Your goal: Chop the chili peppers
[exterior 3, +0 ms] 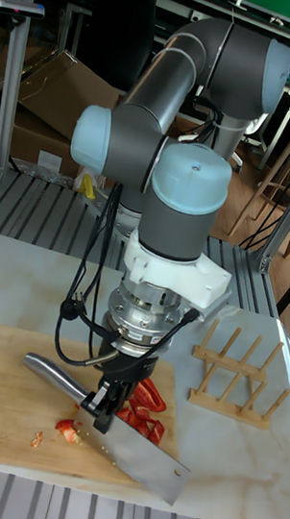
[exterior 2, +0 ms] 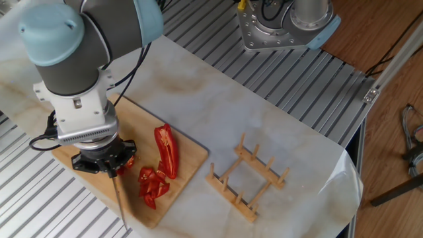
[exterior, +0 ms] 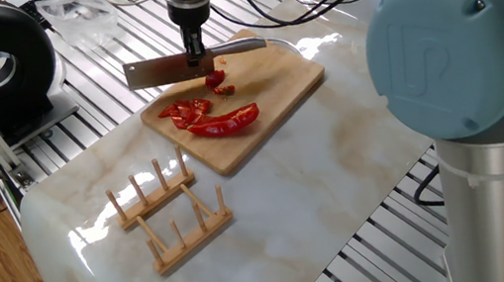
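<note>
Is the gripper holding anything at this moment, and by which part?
Yes. The gripper holds a steel cleaver where the broad blade meets the metal handle, above the wooden cutting board.

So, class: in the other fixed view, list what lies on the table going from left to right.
Gripper holding the knife → chopped chili bits → long chili half → wooden rack.

Bare marble table [exterior: 338, 178] beside the cutting board [exterior: 288, 81]; wooden rack [exterior: 168, 214] stands clear to the side.
</note>
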Tool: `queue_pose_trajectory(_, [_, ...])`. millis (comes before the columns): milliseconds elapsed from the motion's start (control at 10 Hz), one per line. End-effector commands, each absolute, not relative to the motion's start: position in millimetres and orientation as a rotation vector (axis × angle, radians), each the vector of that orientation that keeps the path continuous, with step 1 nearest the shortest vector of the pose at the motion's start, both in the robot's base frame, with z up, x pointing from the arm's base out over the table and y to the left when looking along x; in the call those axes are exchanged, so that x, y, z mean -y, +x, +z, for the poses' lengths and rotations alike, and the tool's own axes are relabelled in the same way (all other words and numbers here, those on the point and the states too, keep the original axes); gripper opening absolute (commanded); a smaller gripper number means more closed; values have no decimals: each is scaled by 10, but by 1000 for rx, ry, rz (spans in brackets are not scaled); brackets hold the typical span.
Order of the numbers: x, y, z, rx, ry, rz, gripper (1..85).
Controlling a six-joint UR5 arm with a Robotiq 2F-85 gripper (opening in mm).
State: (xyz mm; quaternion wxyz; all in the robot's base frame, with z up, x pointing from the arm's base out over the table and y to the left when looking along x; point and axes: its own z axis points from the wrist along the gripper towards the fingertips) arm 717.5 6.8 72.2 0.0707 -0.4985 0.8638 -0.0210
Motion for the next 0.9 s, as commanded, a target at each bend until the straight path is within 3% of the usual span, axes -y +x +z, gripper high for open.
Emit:
queue_pose_trajectory(0, [12, 7237, 696, -2557, -1524, -110, 13])
queue_pose_trajectory(500, [117, 7318, 657, -2544, -1483, -181, 13])
queue_pose_trajectory(800, [0, 7219, 668, -2625, -1357, -91, 13])
